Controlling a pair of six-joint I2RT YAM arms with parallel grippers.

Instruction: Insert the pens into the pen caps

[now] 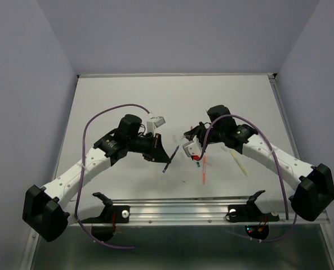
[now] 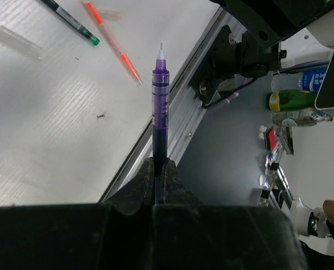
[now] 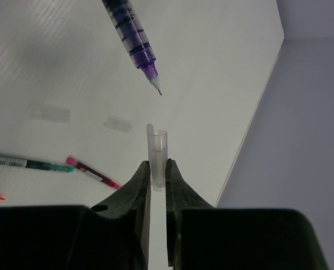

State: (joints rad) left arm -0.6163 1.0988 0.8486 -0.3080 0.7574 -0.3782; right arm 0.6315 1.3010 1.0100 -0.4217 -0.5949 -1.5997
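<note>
The left pincer (image 2: 160,169) was pressed together around the middle of the violet-blue pen (image 2: 160,95). This left the writing tip free and pointing away from the fingers, which I judge was to make it ready for insertion. The right pincer (image 3: 157,169) pinched a clear cap (image 3: 157,151) by its lower part, probably for the same reason, as the open mouth faced the pen. In the right wrist view the pen's tip hung just above this mouth and slightly to one side, not yet inside. A green pen (image 3: 29,163), a dark red pen (image 3: 93,173) and loose caps (image 3: 50,114) lay on the bench (image 3: 223,50), apart from both pincers.
</note>
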